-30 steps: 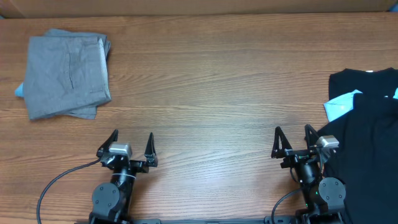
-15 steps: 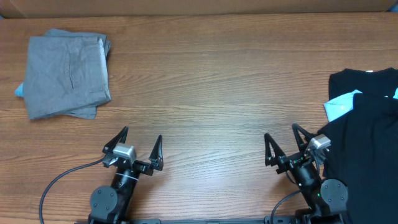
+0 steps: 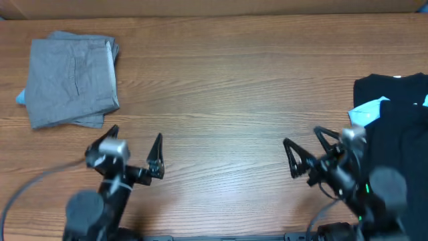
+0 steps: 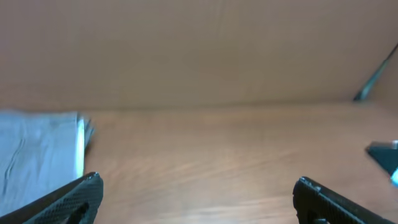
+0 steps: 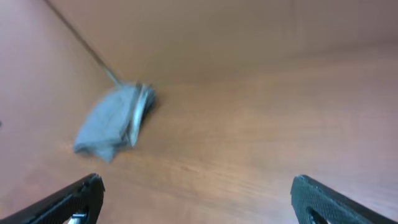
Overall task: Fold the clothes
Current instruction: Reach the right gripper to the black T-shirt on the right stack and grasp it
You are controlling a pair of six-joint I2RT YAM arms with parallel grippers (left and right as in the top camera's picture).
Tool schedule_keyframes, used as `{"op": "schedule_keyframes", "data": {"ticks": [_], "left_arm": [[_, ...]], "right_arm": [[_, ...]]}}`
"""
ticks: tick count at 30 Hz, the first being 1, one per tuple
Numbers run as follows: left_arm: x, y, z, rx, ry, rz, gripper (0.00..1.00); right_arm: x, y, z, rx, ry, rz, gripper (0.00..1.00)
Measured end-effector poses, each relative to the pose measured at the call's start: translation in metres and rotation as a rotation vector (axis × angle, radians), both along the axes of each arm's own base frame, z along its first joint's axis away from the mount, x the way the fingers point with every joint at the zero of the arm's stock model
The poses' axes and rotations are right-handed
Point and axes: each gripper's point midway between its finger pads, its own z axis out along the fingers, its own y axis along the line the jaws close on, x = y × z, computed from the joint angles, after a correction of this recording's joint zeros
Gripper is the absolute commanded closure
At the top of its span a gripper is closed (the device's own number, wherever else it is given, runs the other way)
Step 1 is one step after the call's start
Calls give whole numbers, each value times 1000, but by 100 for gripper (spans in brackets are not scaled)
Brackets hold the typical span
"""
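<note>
Left tool (image 3: 134, 136) and right tool (image 3: 302, 137) both spread wide, empty — grey garment (image 3: 72, 80) lies folded far-left.

Overhead: straight down, whole table (image 3: 227, 87). Wrist cams: low over it, looking toward far side. Shared in all: grey folded shirt (image 3: 72, 80).

A grey T-shirt (image 3: 72, 80) lies folded into a flat, roughly square stack at the far left of the bench (image 3: 234, 87), its edges slightly uneven. A sliver of light blue fabric (image 3: 21, 98) shows at its left edge. At the right edge, black T-shirts (image 3: 401, 134) lie unfolded in a loose heap, running out of view. A light blue garment (image 3: 366, 112) pokes out between 2 black layers.
</note>
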Motion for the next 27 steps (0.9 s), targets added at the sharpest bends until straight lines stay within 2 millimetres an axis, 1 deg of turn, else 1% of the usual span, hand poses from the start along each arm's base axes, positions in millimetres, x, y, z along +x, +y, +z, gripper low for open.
{"op": "schedule_keyframes", "data": {"ticks": [2,4,7,9,11,15,17,19,22,24,25,26,27], "left_arm": [[8,-2,8,26,99,0,0],[16,-3,19,44,155,2,0],[32,-7,37,80,229,-3,0],[43,-10,41,100,282,-6,0],[54,-12,39,117,344,-9,0],[75,-18,19,148,482,-17,0],[85,-23,9,152,527,-30,0],[92,-26,-2,156,564,-39,0],[99,-30,-16,161,607,-48,0],[102,-32,-23,162,631,-56,0],[104,-33,-27,161,641,-61,0],[105,-35,-29,159,650,-69,0],[106,-37,-32,154,660,-79,0]], "right_arm": [[12,-2,-15,-28,157,-16,0],[25,-3,-23,-50,274,-30,0],[49,-4,-28,-86,421,-55,0],[67,-6,-26,-106,494,-68,0],[84,-7,-23,-118,547,-82,0],[124,-19,-10,-118,577,-126,0],[142,-29,-7,-124,565,-161,0],[154,-46,-9,-137,555,-217,0],[163,-84,-22,-137,595,-356,0],[166,-117,-33,-118,641,-475,0],[165,-141,-42,-102,678,-557,1],[163,-158,-49,-89,709,-616,1],[158,-183,-60,-65,756,-698,2]]}}
